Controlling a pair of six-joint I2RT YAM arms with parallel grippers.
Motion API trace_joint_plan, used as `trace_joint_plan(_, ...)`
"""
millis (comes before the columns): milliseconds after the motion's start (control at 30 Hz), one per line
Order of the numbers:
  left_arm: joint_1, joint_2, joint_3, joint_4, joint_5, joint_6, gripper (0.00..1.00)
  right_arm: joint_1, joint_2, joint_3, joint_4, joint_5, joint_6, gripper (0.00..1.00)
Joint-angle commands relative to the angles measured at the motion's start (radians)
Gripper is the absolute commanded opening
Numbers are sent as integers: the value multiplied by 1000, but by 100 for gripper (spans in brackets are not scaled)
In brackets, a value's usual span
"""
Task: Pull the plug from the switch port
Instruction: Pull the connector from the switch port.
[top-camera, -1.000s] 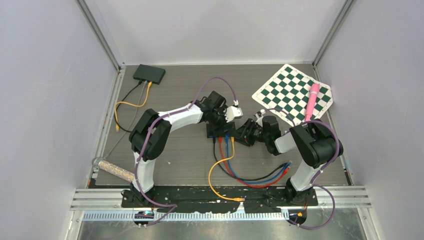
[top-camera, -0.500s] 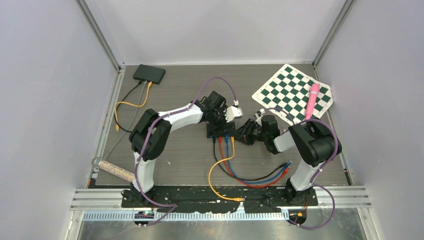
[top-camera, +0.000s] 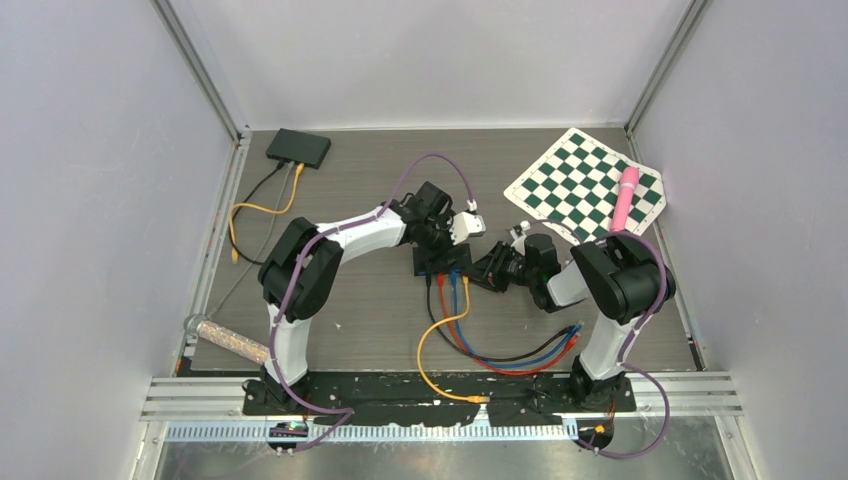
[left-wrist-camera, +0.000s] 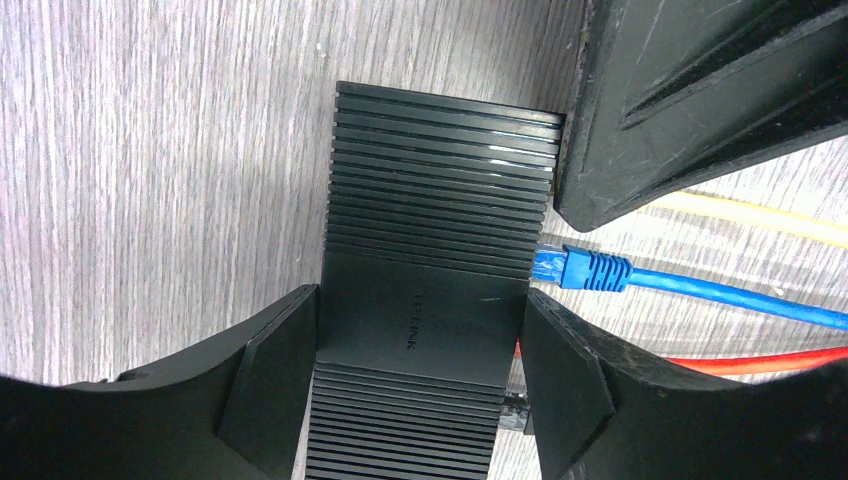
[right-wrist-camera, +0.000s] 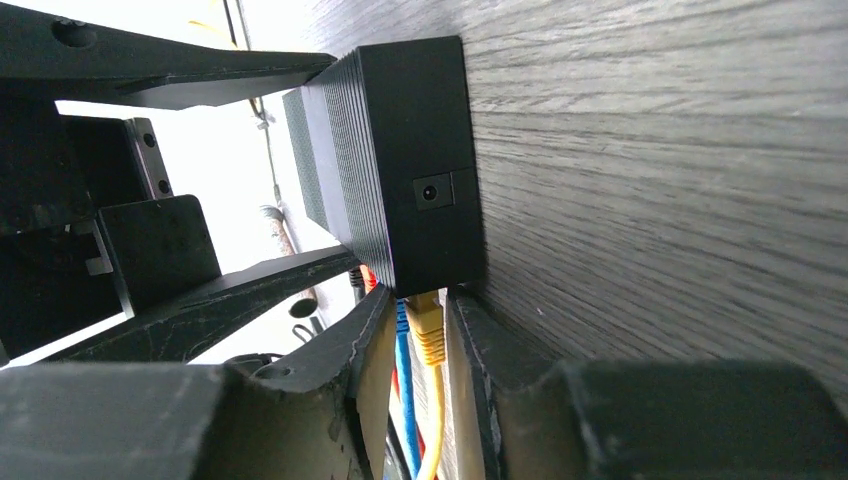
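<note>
1. Yellow plug (right-wrist-camera: 428, 340): seated in near-face port of switch (top-camera: 436, 262), mid-table. Long axis near–far, nose pointing away from bases.
2. R gripper (right-wrist-camera: 420, 310): fingers flank plug closely, clamp can't be told. Step: securing grip. Next needs a straight pull toward near edge.
3. L gripper (left-wrist-camera: 420, 320): clamped on switch sides, bracing it.

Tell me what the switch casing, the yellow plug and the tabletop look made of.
Switch casing: matte black plastic, apparently; moulded ribs, soft sheen. Yellow plug: probably a rubbery plastic boot, ribbed and opaque. Tabletop: likely grey wood-grain laminate, printed-looking streaks.
</note>
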Motion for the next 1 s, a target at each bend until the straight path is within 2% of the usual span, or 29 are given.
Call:
trace_joint_plan(0, 1, 23, 22, -16, 55, -14, 37, -4, 61, -13, 16, 10, 12, 32)
trace_joint_plan(100, 1, 24, 24, -19, 57, -13, 37, -12, 78, -7, 53, 11, 42, 32)
trace_joint_plan(233, 1, 24, 26, -22, 59, -11, 37, -38, 70, -9, 33, 41, 56, 37)
trace_joint_plan(400, 1, 25, 27, -26, 63, -6, 37, -53, 74, -1, -16, 64, 56, 36)
trace_joint_plan(600, -1, 26, 28, -30, 65, -5, 36, -56, 112, -6, 25, 76, 141, 35)
trace_joint_plan(767, 1, 27, 31, -35, 69, -1, 36, -58, 115, 3, 19, 80, 165, 30)
trace_joint_plan(967, 1, 32, 41, -50, 73, 2, 35, -57, 105, 11, 11, 65, 163, 16)
